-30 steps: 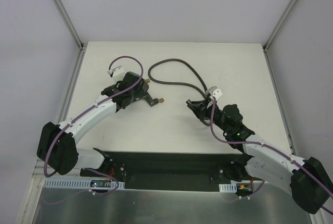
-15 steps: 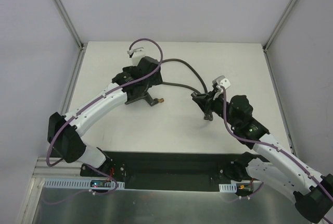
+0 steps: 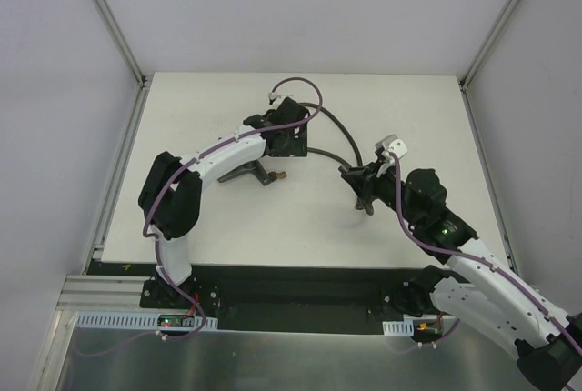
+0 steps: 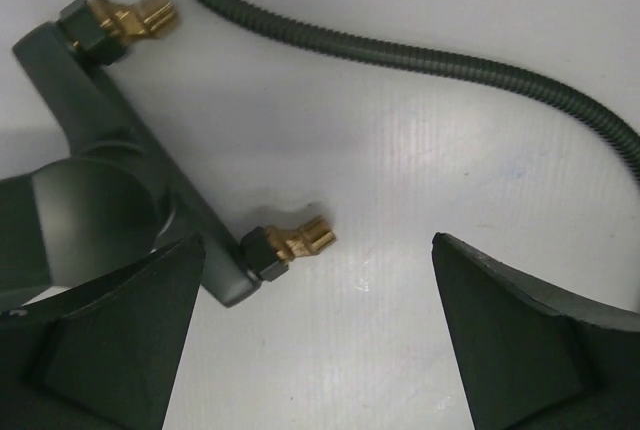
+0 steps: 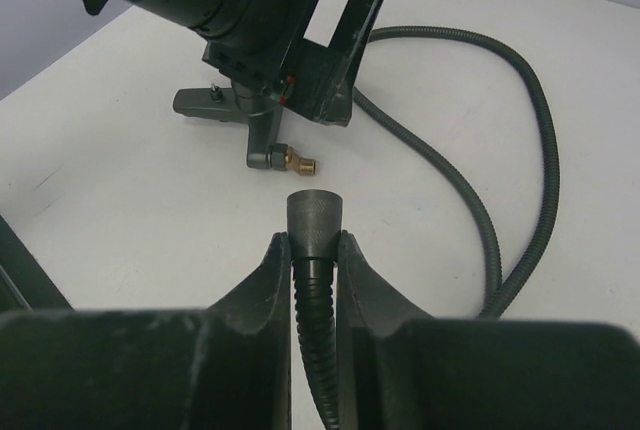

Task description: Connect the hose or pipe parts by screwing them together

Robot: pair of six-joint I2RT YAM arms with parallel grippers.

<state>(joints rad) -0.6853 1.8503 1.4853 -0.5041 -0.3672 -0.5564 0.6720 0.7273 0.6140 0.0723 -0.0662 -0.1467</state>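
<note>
Pre-mate: right gripper [image 3: 364, 193] clamped on hose [image 3: 332, 132] end, left gripper [image 3: 298, 141] wide open over T-fitting [image 3: 259, 173].

Top: T-fitting lies flat on the table [image 3: 200, 118], partly under the left wrist; hose loops from beside the left gripper round to the right gripper. Left wrist: jaws wide apart, nothing held; one brass tip [image 4: 305, 240] sits between them, fitting body at left, hose crossing top right, apart from it. Right wrist: fingers pinched on the corrugated hose just behind its knurled connector [image 5: 314, 218], which points toward the fitting's brass tip, not touching.
</note>
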